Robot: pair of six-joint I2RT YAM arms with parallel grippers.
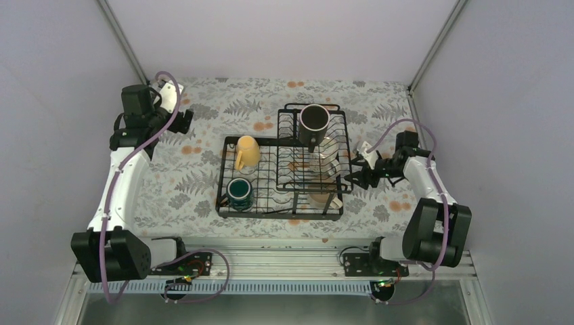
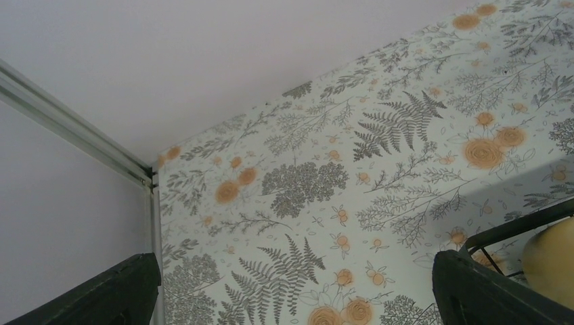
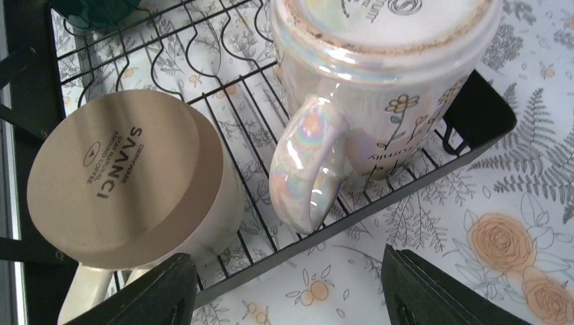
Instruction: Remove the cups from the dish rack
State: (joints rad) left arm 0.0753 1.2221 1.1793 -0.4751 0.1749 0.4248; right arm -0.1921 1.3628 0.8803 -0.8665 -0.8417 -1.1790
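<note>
The black wire dish rack (image 1: 271, 208) sits mid-table. On its raised basket rests a black cup (image 1: 314, 122). A pale yellow cup (image 1: 247, 152) and a teal cup (image 1: 239, 193) occupy the left part. At the right end a pearly white cup (image 3: 379, 81) and a cream cup (image 3: 128, 183) stand upside down, the white one's handle (image 3: 308, 169) pointing at my right gripper (image 3: 291, 291). That gripper is open just outside the rack's right edge (image 1: 353, 177), with nothing between its fingers. My left gripper (image 2: 294, 298) is open over the far-left tablecloth (image 1: 183, 122), away from the rack.
A floral cloth (image 1: 183, 176) covers the table, with pale walls on three sides. The left wrist view catches the rack's corner (image 2: 514, 227) and the yellow cup (image 2: 552, 261) at its right edge. Both arm bases stand at the near rail.
</note>
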